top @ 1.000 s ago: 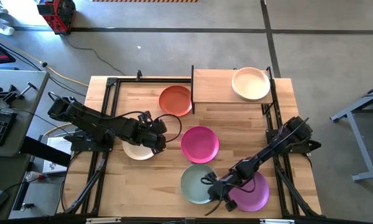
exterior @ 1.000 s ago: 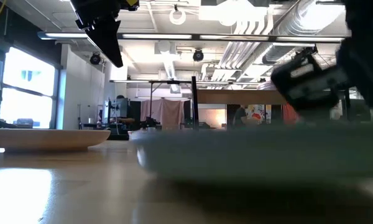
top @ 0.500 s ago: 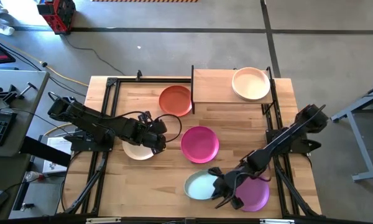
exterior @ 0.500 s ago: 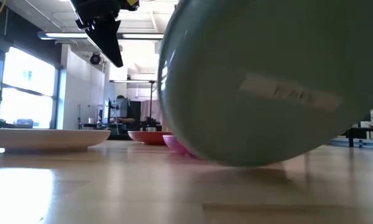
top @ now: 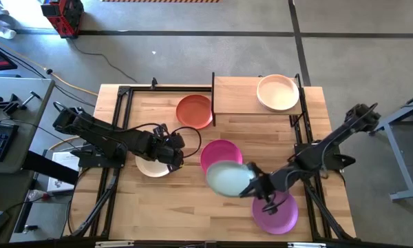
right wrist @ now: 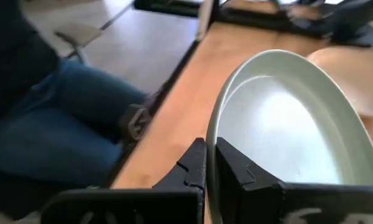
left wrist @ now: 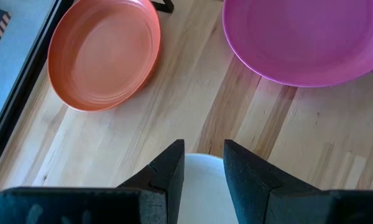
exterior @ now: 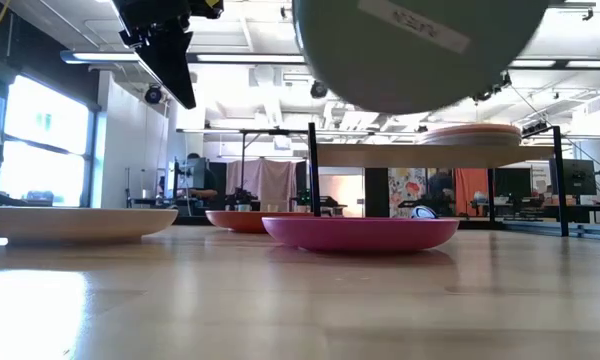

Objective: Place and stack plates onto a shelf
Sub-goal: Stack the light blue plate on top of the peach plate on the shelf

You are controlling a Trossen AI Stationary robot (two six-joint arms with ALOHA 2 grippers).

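My right gripper [top: 253, 184] is shut on the pale green plate [top: 228, 179], held in the air above the near edge of the magenta plate [top: 220, 155]. The purple plate [top: 275, 215] lies on the table near that arm. My left gripper [top: 172, 157] hovers open over the cream plate [top: 150, 167], its fingers [left wrist: 174, 168] above the plate's rim. The orange-red plate [top: 194, 111] rests flat by the shelf [top: 237, 96]. A peach plate [top: 277, 93] sits on the shelf board. My right gripper [right wrist: 211, 163] pinches the pale green plate's rim [right wrist: 214, 130], one finger inside the plate and one outside. The fingers come from the table's right side. The plate is lifted clear, its underside [exterior: 420, 50] high above the table.
Black metal frame rails [top: 120, 103] run along the table's left, right and far sides. A black post [top: 213, 96] stands at the shelf's left end. Bare wood [top: 172, 203] lies along the near edge, left of the purple plate.
My right gripper has raised the pale green plate off the table. The plate first tipped up on its edge, then came clear. It has travelled up and toward the far edge, to above the magenta plate.
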